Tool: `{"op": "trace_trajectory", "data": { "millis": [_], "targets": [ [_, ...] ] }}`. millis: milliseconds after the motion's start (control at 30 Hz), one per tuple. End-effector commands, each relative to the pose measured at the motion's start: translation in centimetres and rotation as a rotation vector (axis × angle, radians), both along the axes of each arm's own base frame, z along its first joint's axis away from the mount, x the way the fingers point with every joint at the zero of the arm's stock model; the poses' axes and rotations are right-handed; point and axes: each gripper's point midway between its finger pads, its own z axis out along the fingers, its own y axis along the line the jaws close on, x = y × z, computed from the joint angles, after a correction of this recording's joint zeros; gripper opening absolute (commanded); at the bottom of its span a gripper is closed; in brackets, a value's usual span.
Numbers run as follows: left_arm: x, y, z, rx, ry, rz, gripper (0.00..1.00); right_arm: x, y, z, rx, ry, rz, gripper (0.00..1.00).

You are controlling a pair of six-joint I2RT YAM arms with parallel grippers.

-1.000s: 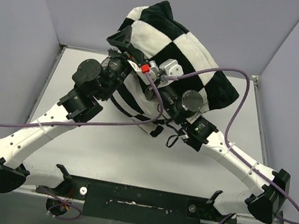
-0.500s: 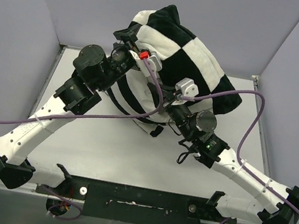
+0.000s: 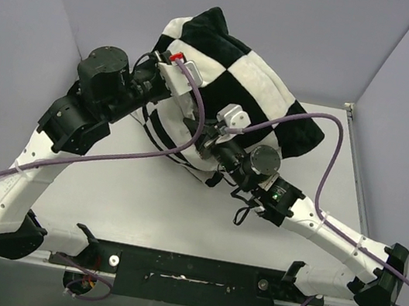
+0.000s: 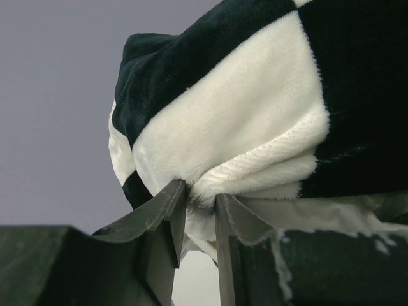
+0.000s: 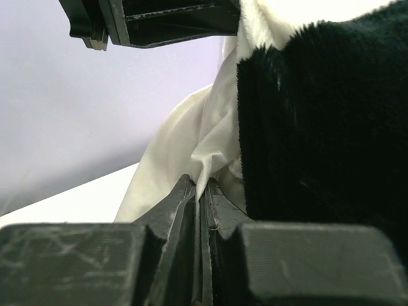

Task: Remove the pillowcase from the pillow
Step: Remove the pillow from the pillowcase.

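The black-and-white checkered pillowcase [image 3: 242,69] is bunched up and lifted at the back of the table. My left gripper [image 3: 188,101] reaches into its left side. In the left wrist view the left gripper [image 4: 199,194] is shut on the pillowcase's white plush hem [image 4: 255,172], fabric filling the narrow gap between the fingers. My right gripper [image 3: 196,132] sits just below, at the bundle's front. In the right wrist view the right gripper [image 5: 199,182] is shut on a pinch of smooth white pillow [image 5: 185,146] fabric, with black pillowcase plush [image 5: 319,115] beside it. Most of the pillow is hidden inside the cover.
The pale table [image 3: 142,197] lies between lavender walls, with a raised rail on its right edge [image 3: 357,179]. Purple cables [image 3: 330,143] loop over both arms and across the bundle. Part of the left arm [image 5: 166,19] hangs above the right gripper.
The left arm swung left and its jaws closed from open onto the pillowcase hem. The right arm moved back toward me with its grip unchanged. The bundle stayed about where it was.
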Motion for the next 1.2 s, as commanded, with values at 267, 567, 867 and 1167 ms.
{"op": "trace_trajectory", "data": {
  "millis": [267, 567, 867, 1167],
  "targets": [
    [-3.7, 6.2, 10.8, -0.323, -0.343, 0.119, 0.48, -3.0, 6.6, -6.9, -0.230, 0.116, 0.175, 0.00],
    [-2.8, 3.1, 8.1, -0.309, -0.292, 0.088, 0.60, -4.3, 8.7, -7.2, -0.224, 0.118, 0.236, 0.00],
    [-6.5, -1.7, 4.9, -0.185, -0.208, -0.137, 0.63, -3.7, 7.0, -5.8, -0.144, 0.138, 0.256, 0.00],
    [-7.8, -3.0, 4.4, -0.146, -0.151, -0.195, 0.14, 0.8, 0.5, -4.0, 0.000, 0.231, 0.210, 0.00]
  ]
}}
